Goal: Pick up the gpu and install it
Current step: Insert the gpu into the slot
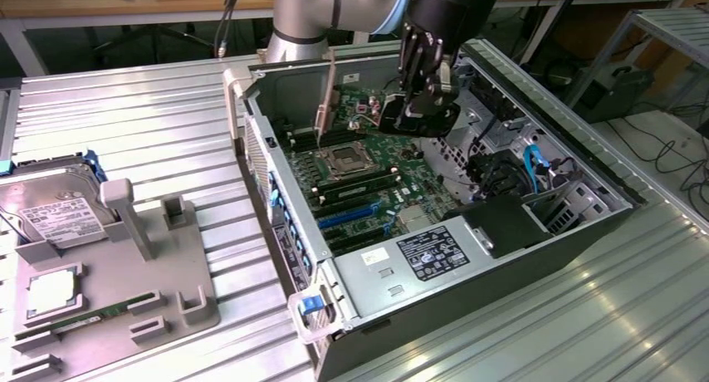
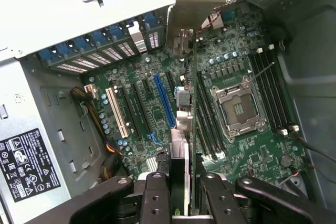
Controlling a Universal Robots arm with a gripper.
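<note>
My gripper [image 1: 427, 108] is shut on the gpu [image 1: 399, 116], a green card with a black round cooler. I hold it on edge above the motherboard [image 1: 371, 178] inside the open computer case [image 1: 554, 249]. Its silver end bracket [image 1: 328, 100] points toward the case's rear wall on the exterior view's left. In the wrist view the gpu [image 2: 179, 150] runs edge-on from between my fingers [image 2: 157, 192] to the bracket [image 2: 197, 3]. It hangs over the slots beside the blue slot [image 2: 164, 100], and I cannot tell whether it touches one.
The processor socket [image 1: 345, 156] and memory slots [image 2: 268, 87] lie beside the card. The power supply [image 1: 437, 253] is on the case's near side, and the drive cage with blue cables [image 1: 520, 174] is at its right end in the exterior view. On the exterior view's left, a grey fixture [image 1: 155, 291] holds a hard drive [image 1: 61, 216] and a memory stick [image 1: 95, 315].
</note>
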